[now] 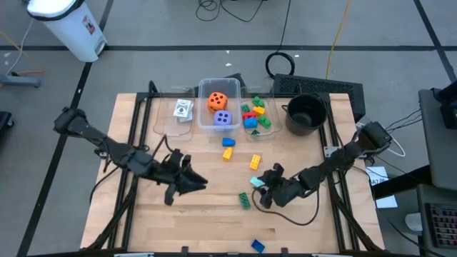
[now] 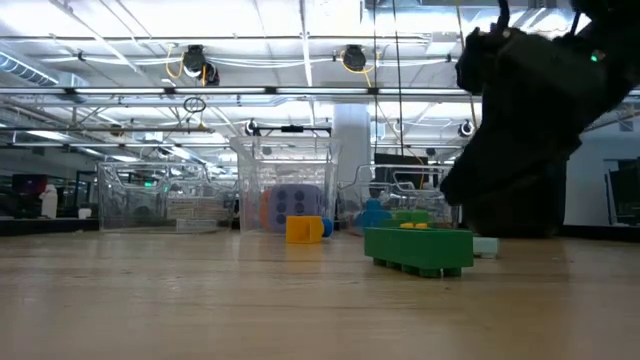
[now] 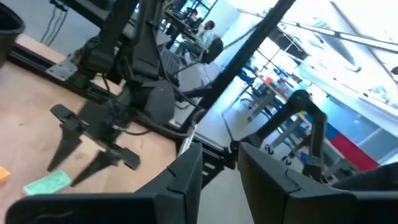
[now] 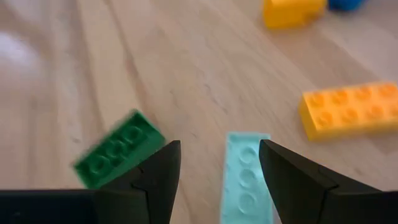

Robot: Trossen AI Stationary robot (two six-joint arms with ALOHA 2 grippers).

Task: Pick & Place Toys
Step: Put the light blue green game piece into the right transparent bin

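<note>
A flat teal brick [image 4: 245, 177] lies on the wooden table [image 1: 214, 221] right of centre. My right gripper [image 4: 217, 149] is open and low over it, one finger on each side, with a gap showing on one side only. The brick also shows in the high view [image 1: 257, 181]. A green brick [image 4: 118, 155] lies just beside it, toward the near edge [image 1: 244, 200]. A yellow brick [image 4: 351, 109] lies farther off [image 1: 255, 162]. My left gripper [image 1: 191, 183] hovers left of centre, a little open and empty.
Three clear bins stand at the back: one with cards [image 1: 183, 110], one with an orange die [image 1: 218, 101] and a purple die [image 1: 223, 120], one with bricks [image 1: 255, 114]. A black pot [image 1: 305, 113] stands beside them. Loose yellow and blue bricks [image 1: 228, 148] lie mid-table, and a blue brick [image 1: 258, 245] lies near the front edge.
</note>
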